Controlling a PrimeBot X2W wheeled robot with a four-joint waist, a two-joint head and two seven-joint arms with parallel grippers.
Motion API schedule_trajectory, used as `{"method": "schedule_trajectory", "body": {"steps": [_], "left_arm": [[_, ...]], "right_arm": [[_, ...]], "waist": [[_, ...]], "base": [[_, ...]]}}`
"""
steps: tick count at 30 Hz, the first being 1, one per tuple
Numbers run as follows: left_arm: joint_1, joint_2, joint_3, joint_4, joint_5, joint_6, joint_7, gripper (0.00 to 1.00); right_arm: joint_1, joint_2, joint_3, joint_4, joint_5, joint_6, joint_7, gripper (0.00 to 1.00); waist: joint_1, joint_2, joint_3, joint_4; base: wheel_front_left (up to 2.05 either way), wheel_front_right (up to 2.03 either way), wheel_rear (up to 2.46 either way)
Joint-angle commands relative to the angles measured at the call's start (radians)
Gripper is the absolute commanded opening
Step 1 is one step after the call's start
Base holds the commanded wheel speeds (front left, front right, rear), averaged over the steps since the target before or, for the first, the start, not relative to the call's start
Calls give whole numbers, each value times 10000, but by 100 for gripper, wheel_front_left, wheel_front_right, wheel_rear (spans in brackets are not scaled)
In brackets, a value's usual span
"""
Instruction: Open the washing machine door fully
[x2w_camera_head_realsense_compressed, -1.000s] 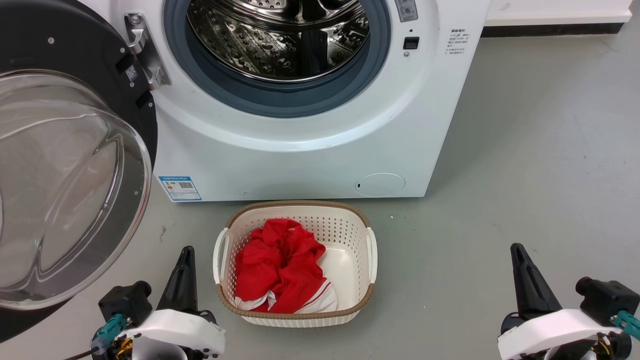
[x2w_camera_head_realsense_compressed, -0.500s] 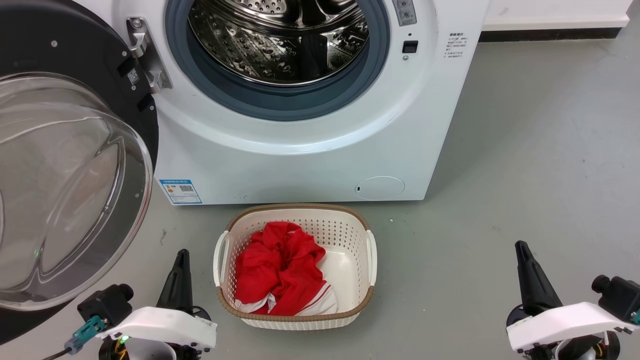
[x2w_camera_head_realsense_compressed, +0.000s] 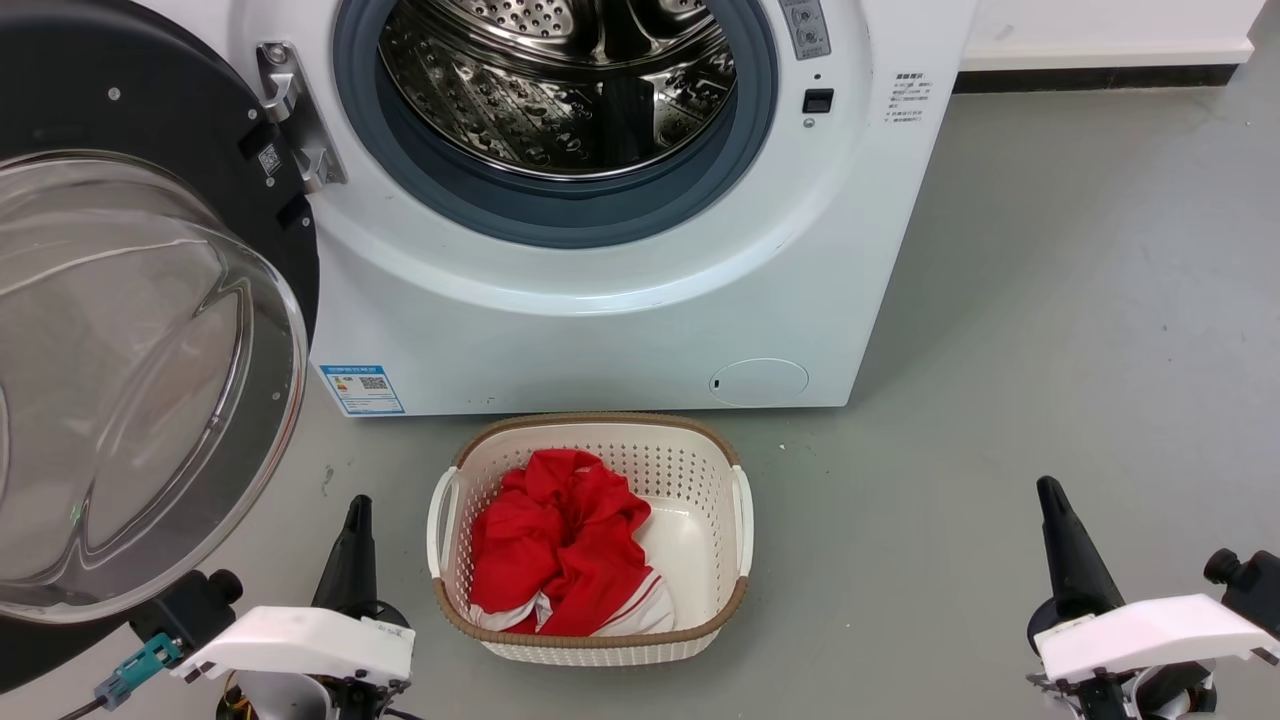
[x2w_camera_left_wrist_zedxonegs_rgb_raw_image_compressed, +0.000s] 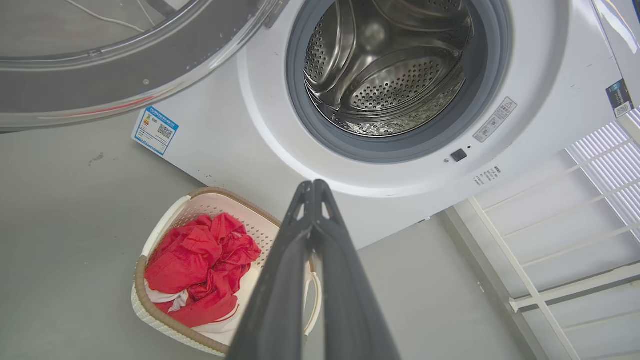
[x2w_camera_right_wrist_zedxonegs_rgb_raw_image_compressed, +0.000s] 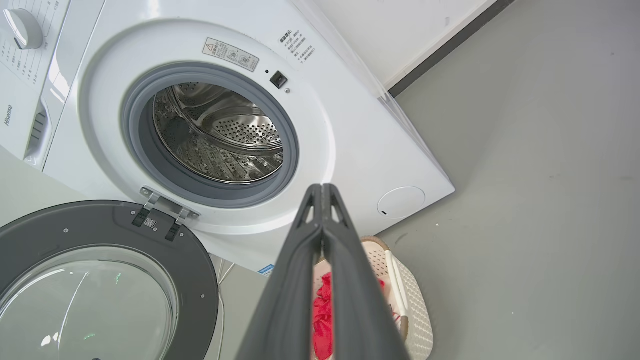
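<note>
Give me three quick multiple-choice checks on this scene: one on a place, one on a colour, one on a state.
1. Where does the laundry basket stand?
A. On a shelf
B. On the floor in front of the washing machine
C. On a chair

2. What colour is most of the cloth in the basket?
A. Red
B. Blue
C. Green

3. How does the washing machine door stand?
A. Shut
B. Lying loose on the floor
C. Swung open on its hinge

Answers:
1 B: the basket sits on the grey floor just before the machine's white front.
2 A: the bundle is red, with a little white at its lower edge.
3 C: the door hangs out to the head view's left, and the steel drum is uncovered.
</note>
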Motion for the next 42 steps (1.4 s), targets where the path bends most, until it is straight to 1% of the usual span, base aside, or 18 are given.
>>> {"method": "schedule_trajectory", "body": {"steps": [1, 23, 42], "left_arm": [[-225, 31, 53, -83, -285, -73, 60, 0], [-337, -17, 300, -16, -2941, -190, 737, 0], [-387, -54, 487, 39, -4842, -282, 1200, 0]], "right_arm": [[-257, -88, -31, -66, 310, 0, 36, 0], [-476, -117, -194, 218, 3025, -1, 510, 0], [-643, -105, -348, 437, 4926, -1, 891, 0]], "waist": [[0, -1, -8, 0], [0, -1, -172, -11], [0, -1, -313, -19]], "base": [[0, 0, 0], [0, 0, 0], [0, 0, 0]]}}
